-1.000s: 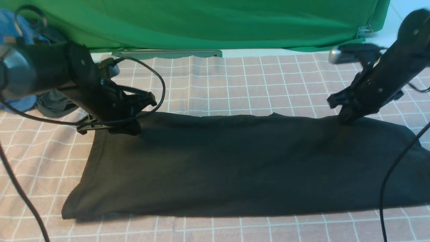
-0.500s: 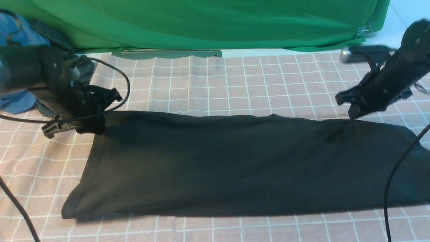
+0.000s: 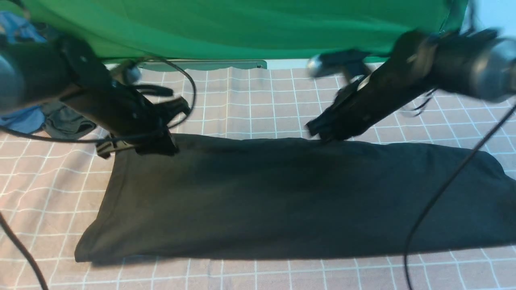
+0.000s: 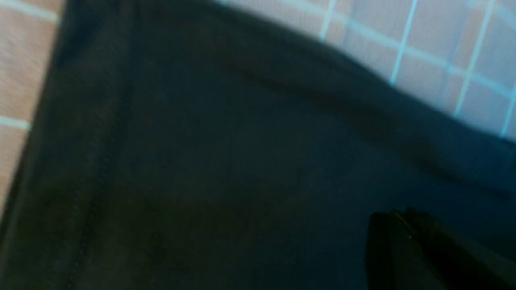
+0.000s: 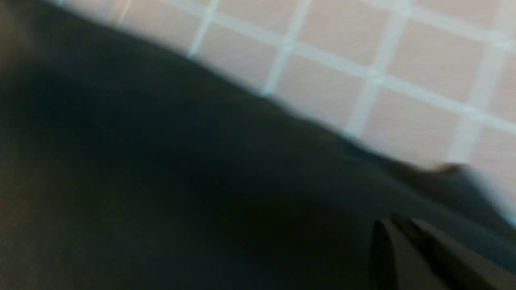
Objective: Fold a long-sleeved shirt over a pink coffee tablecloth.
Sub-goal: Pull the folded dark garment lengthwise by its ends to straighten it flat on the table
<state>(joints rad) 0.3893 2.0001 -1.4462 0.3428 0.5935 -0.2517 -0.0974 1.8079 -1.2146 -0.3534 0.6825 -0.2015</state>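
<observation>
Tablecloth (image 3: pixel 282 92) bears shirt (image 3: pixel 282 197), far edge by left hand (image 3: pixel 159 147) and right hand (image 3: pixel 323 135).

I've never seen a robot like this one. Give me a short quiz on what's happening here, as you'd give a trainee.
1. True or false: the shirt lies spread on the pink cloth.
2. Where is the right gripper?
A. at the shirt's far edge
B. at the shirt's near edge
C. beyond the shirt's left end
3. Fill in: the jaws of the left gripper and the right gripper are both ____.

Key: 1 true; 2 A; 3 shut.
</observation>
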